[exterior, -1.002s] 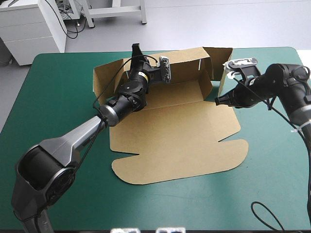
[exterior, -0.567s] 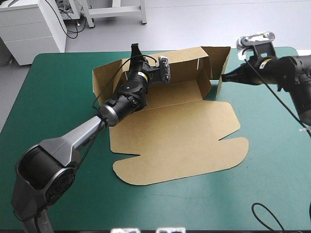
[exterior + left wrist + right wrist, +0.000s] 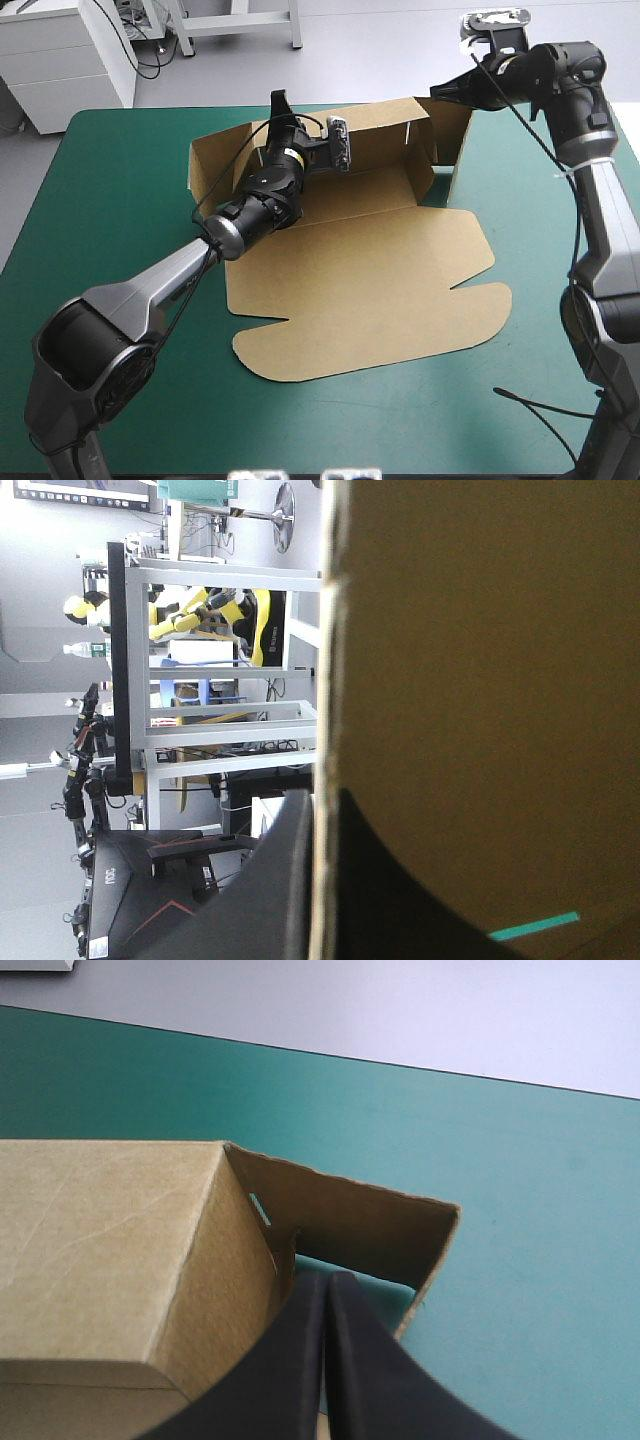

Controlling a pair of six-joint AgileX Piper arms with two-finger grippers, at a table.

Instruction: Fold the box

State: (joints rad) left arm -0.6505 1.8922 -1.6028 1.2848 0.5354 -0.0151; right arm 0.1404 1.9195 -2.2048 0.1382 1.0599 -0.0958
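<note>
1. The left gripper reaches across the box and is clamped on its raised far wall.
2. The right gripper, fingers together, hovers above the far right corner.
3. The box lies mid-tabletop.

The box is plain brown, the cover teal-green, fingers of the right hand black.

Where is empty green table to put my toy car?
The widest bare patch of teal-green cover is between the box and the table's near edge. More lies between the box and the right edge. The far middle is crowded: raised walls, the left gripper on the back wall, the right gripper over the corner flap.
</note>
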